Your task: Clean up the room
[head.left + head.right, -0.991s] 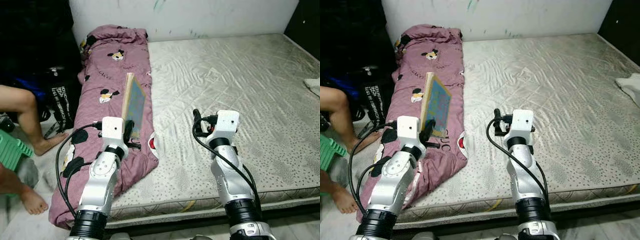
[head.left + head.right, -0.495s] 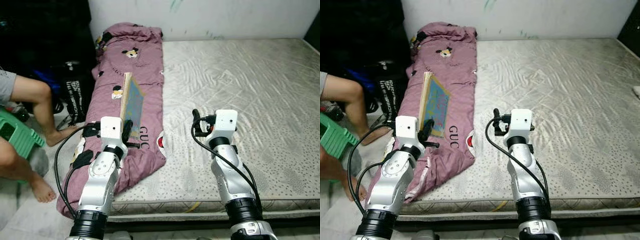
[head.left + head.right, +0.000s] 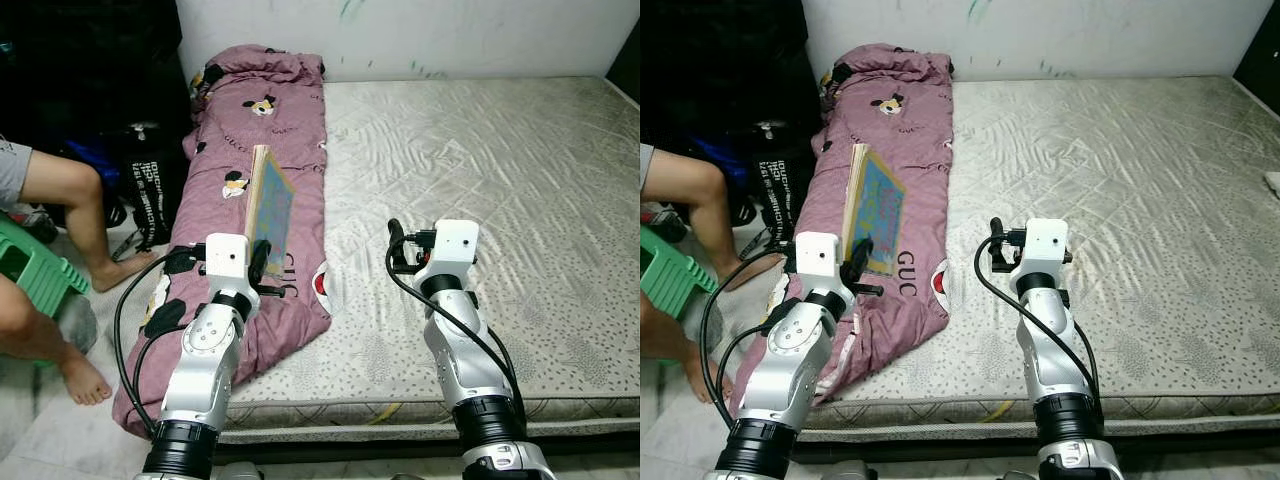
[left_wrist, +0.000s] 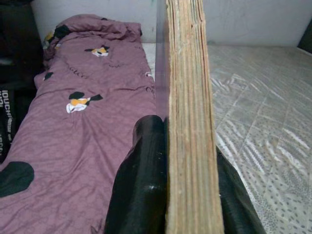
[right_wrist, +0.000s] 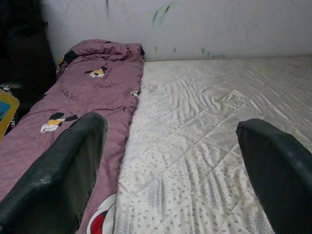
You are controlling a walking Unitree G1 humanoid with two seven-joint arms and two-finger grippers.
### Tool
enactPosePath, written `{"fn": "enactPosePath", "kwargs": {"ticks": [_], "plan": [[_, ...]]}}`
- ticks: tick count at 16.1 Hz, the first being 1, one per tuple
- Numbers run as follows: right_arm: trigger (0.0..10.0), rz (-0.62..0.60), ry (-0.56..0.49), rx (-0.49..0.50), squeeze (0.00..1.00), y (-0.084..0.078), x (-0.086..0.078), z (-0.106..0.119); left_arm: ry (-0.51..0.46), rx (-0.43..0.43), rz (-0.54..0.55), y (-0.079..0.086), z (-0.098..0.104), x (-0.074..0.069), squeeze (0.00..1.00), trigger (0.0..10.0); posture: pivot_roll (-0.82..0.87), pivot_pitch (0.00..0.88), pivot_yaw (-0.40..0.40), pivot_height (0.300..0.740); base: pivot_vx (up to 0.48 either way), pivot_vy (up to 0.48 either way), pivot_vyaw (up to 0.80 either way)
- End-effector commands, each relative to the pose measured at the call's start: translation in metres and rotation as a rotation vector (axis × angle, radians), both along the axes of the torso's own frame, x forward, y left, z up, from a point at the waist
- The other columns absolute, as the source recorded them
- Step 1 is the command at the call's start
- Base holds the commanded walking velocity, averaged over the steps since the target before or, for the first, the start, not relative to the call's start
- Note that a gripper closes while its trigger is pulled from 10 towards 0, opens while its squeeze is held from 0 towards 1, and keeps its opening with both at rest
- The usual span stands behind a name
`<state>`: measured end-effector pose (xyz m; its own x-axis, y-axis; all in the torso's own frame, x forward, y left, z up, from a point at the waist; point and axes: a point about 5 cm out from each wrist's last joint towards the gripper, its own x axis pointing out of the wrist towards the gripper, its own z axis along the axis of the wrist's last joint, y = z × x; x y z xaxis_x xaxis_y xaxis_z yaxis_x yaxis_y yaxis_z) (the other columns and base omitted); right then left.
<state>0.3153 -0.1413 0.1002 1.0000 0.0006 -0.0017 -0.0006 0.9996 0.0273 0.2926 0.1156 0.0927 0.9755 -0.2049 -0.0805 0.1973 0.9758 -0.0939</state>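
A picture book with a blue cover stands on edge above the purple quilt, pinched at its near lower end by the left gripper. In the left wrist view the two black fingers press flat against either side of the book's yellowed page block, closed as far as its thickness allows. The book tilts up and away from the gripper toward the far wall, its cover facing right.

Beneath it the purple quilt, printed with cartoon mice and lettering, lies rolled lengthwise along the left edge of the mattress, from the far wall down to the near left corner, where it droops over the side toward the floor.

The right gripper hovers above the bare mattress, just right of the quilt's edge; its fingers are spread wide apart with nothing between them.

To the right, the pale quilted mattress runs bare all the way to the white wall at the far side and off to the right, with its near edge just below the robot's forearms.

On the left, a person's bare legs and a green plastic stool sit on the floor close beside the bed, with a black bag against the quilt's left side.
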Motion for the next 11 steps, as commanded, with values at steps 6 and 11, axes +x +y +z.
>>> {"fn": "enactPosePath", "kwargs": {"ticks": [6, 11], "plan": [[10.0, 0.001, 0.018, 0.001, 0.0, 0.0004, 0.0002, -0.0017, -0.039, -0.002, 0.015, 0.0018, 0.0073, 0.0031, 0.0, 10.0, 0.02, 0.0, 0.023, 0.74, 0.0, -0.236, 0.0], [10.0, 0.006, 0.016, 0.001, 0.0, 0.001, 0.0015, -0.001, -0.039, -0.006, 0.018, 0.002, 0.0074, 0.0044, 0.0, 10.0, 0.02, 0.0, 0.022, 0.74, 0.0, -0.366, 0.0]]}}
